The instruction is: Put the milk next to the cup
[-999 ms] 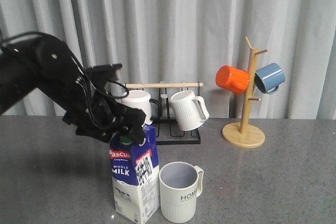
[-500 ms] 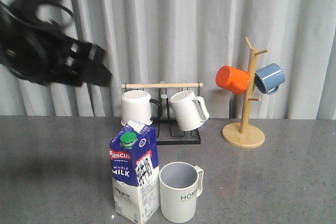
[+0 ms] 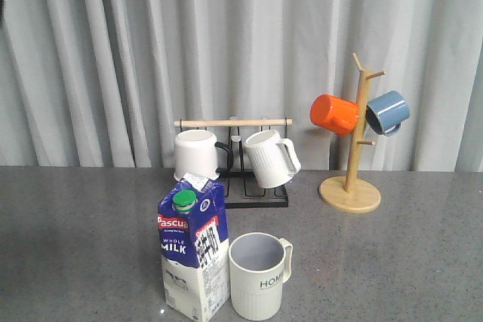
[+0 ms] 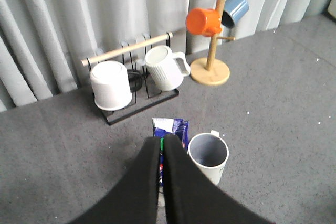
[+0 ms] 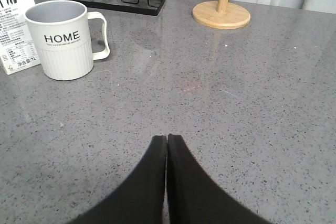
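Observation:
The milk (image 3: pixel 193 254), a blue and white carton with a green cap, stands upright on the grey table at the front. The cream ribbed "HOME" cup (image 3: pixel 259 277) stands just right of it, almost touching. Only a sliver of my left arm shows at the upper left edge of the front view. In the left wrist view my left gripper (image 4: pixel 161 140) is shut and empty, high above the milk (image 4: pixel 176 128) and the cup (image 4: pixel 208 153). In the right wrist view my right gripper (image 5: pixel 167 137) is shut and empty, low over bare table, with the cup (image 5: pixel 62 40) and the milk (image 5: pixel 16 51) some way off.
A black rack (image 3: pixel 256 200) with a wooden bar holds a white mug with a black handle (image 3: pixel 196 154) and a white ribbed mug (image 3: pixel 268 158) behind the milk. A wooden mug tree (image 3: pixel 352 186) at the back right carries an orange mug (image 3: pixel 333 114) and a blue mug (image 3: pixel 388 111). Grey curtains hang behind.
My left arm has risen up and to the left from the top of the milk and almost left the front view. The milk stays upright beside the cup.

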### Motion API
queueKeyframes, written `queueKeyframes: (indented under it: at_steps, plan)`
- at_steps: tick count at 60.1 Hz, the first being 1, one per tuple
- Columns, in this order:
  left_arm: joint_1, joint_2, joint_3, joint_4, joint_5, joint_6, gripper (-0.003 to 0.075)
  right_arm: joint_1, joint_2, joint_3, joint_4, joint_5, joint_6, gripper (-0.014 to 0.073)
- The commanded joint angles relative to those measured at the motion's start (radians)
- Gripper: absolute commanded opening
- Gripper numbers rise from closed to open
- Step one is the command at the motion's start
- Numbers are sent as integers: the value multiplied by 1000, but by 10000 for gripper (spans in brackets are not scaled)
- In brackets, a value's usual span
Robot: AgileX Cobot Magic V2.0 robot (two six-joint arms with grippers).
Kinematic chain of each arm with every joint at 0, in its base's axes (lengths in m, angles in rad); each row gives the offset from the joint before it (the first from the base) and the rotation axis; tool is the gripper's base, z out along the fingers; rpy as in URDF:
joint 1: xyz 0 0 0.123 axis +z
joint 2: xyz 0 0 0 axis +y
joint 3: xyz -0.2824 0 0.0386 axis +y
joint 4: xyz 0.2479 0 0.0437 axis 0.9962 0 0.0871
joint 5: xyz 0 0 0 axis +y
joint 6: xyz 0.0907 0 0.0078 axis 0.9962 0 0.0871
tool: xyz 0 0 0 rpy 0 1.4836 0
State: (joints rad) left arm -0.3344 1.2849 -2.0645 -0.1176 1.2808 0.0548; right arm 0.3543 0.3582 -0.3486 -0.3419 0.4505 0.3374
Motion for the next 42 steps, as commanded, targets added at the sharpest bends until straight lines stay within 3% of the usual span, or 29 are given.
queueKeyframes:
  at_steps: [1, 42]
  plan:
    - [-7, -35, -23, -5, -32, -1, -8, -4, 13, -30, -23, -62, 4, -5]
    - [-7, -47, -23, 19, -32, -5, -8, -4, 13, -30, -23, -62, 4, -5]
